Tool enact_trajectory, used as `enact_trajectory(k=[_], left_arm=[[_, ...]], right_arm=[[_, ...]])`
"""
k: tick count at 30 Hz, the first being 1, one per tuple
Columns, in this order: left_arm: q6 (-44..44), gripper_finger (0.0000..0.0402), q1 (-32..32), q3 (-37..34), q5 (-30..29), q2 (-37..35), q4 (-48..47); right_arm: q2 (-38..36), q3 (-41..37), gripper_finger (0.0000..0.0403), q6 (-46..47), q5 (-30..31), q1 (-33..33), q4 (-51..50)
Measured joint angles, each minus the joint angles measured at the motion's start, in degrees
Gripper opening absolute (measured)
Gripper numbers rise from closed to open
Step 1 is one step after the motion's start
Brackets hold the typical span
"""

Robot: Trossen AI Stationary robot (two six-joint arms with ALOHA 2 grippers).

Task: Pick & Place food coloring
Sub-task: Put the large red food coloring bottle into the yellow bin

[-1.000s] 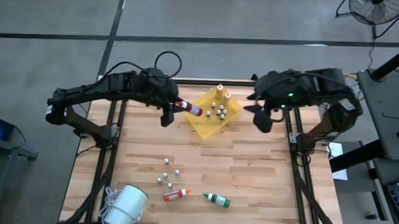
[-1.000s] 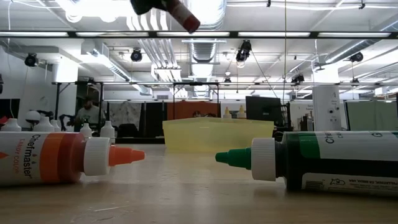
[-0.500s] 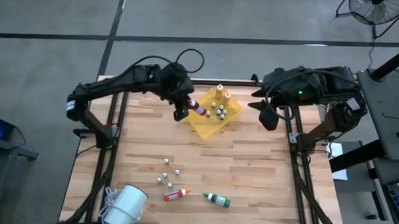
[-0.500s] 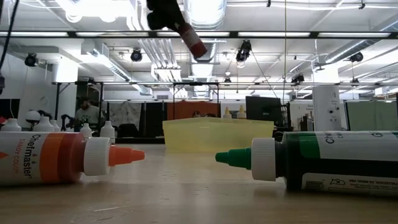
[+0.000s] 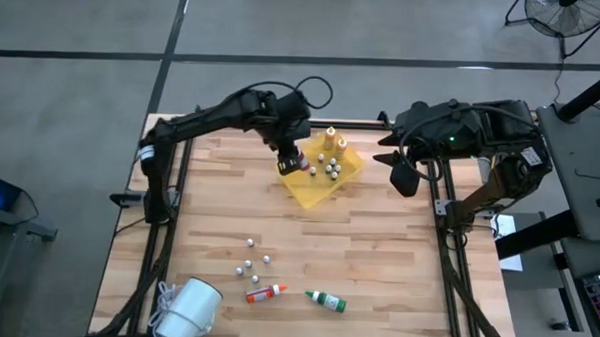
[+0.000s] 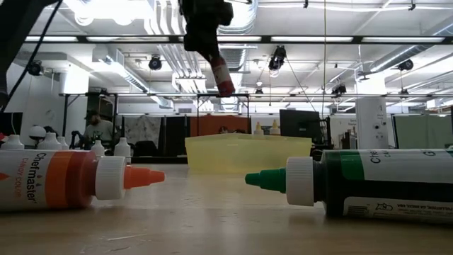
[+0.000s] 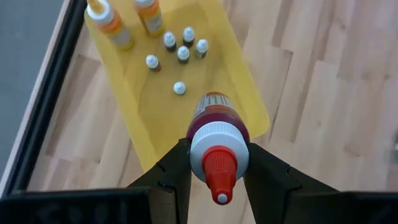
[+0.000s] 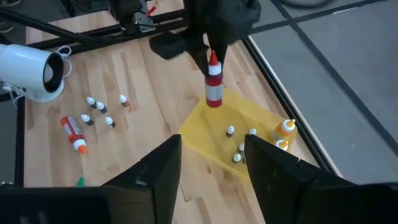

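Carrying the red-capped food coloring bottle [image 5: 298, 164] over the yellow tray [image 5: 352, 172]

Left gripper [image 5: 288, 164] fingers clamped on the bottle, which hangs clear above the tray's near edge; against a second ago the arm has reached further across the worktop [image 5: 397, 262] and the bottle has tipped from slanting to nearly upright, cap toward the wrist. Two orange-capped bottles [image 5: 334, 142] already stand in the tray; an orange bottle [image 5: 265, 293] and a green bottle [image 5: 327, 302] lie on the worktop. Judged: release imminent. Right gripper [image 5: 401, 174] waits beside the tray, fingers apart
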Motion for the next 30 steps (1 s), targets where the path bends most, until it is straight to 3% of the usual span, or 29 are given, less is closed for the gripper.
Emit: enact_trajectory(k=[8,16,30], left_arm=[[-1.8,0.0099,0.3,-0.6,-6.0,4.7,-1.7],[-2.4,0.0099,0.5,-1.1,-7.6,8.7,-2.4],[-3.8,0.0099,1.3,-9.4,-10.7,9.6,-0.9]], right_arm=[[0.1,0.0,0.0153,-0.4,0.0,0.0,0.0],[0.1,0.0,0.014,-0.4,-0.1,0.0,0.0],[0.1,0.0,0.0129,-0.6,-0.1,0.0,0.0]])
